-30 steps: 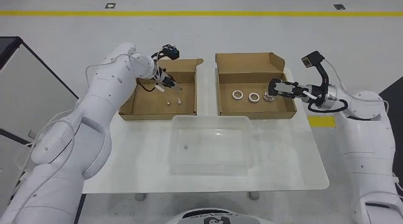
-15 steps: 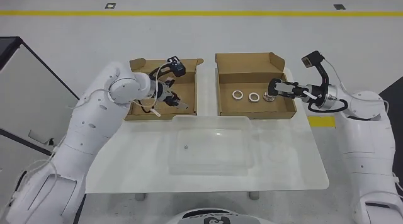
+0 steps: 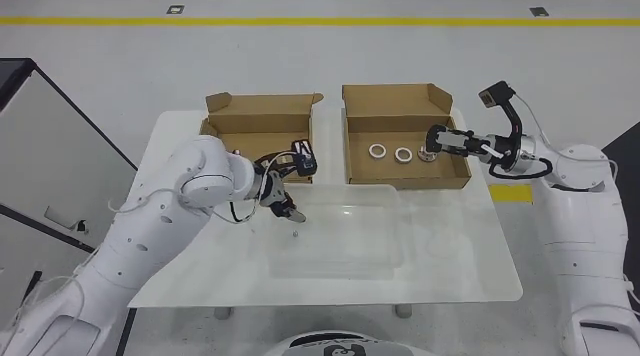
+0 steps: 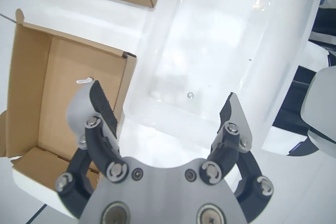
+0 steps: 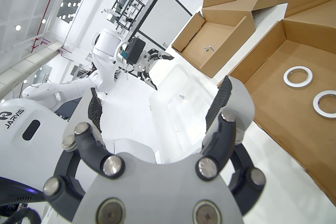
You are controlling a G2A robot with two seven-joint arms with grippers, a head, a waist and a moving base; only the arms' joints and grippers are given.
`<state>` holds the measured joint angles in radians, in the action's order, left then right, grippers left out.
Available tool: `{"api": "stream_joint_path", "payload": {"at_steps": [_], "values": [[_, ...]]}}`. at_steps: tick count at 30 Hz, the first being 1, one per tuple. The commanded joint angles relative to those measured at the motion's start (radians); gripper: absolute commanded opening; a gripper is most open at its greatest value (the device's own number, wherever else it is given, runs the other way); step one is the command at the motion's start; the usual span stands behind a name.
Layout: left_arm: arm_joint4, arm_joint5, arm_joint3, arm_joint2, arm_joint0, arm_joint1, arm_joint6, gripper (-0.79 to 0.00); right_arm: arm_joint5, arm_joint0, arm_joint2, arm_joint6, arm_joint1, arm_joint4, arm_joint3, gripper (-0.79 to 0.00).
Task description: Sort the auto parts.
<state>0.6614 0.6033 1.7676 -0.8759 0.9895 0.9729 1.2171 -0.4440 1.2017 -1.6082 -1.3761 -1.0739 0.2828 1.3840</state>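
Between the left gripper's (image 4: 163, 91) fingers: nothing; they are spread wide, ribbed pads facing each other. This gripper hangs above the left end of the clear plastic bin (image 3: 345, 187).

Item: one small bolt (image 4: 190, 95), lying on the bin floor near that end, just beyond the fingertips and untouched. No wall stands between the gripper and the bolt.

Item: left cardboard box (image 3: 260, 106), open, at the table's far side, just behind the bin's left corner. Two small bolts (image 5: 208, 48) lie close together on its floor. In the top view the left arm crosses the box's near wall.

Between the right gripper's (image 5: 160, 87) fingers: nothing; likewise spread. This gripper sits high over the right end of the right cardboard box (image 3: 395, 106).

Item: two metal rings (image 3: 379, 151), flat on that box's floor, side by side and apart, left of the gripper.

Support: white table (image 3: 460, 246), bearing both boxes and the bin; the boxes stand side by side with a gap between them.
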Motion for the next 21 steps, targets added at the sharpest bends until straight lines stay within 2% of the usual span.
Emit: {"api": "stream_joint_path", "payload": {"at_steps": [1,5,14,21], "values": [[-0.035,-0.003,0.000,0.043,-0.025,-0.017,0.003,0.000,0.000,0.000,0.000,0.000,0.000,0.000,0.000,0.000],[-0.073,-0.026,-0.012,0.090,-0.071,-0.040,0.026,0.000,0.000,0.000,0.000,0.000,0.000,0.000,0.000,0.000],[-0.073,-0.026,-0.012,0.090,-0.071,-0.040,0.026,0.000,0.000,0.000,0.000,0.000,0.000,0.000,0.000,0.000],[0.051,-0.036,0.112,0.151,-0.067,-0.046,0.036,0.000,0.000,0.000,0.000,0.000,0.000,0.000,0.000,0.000]]}}
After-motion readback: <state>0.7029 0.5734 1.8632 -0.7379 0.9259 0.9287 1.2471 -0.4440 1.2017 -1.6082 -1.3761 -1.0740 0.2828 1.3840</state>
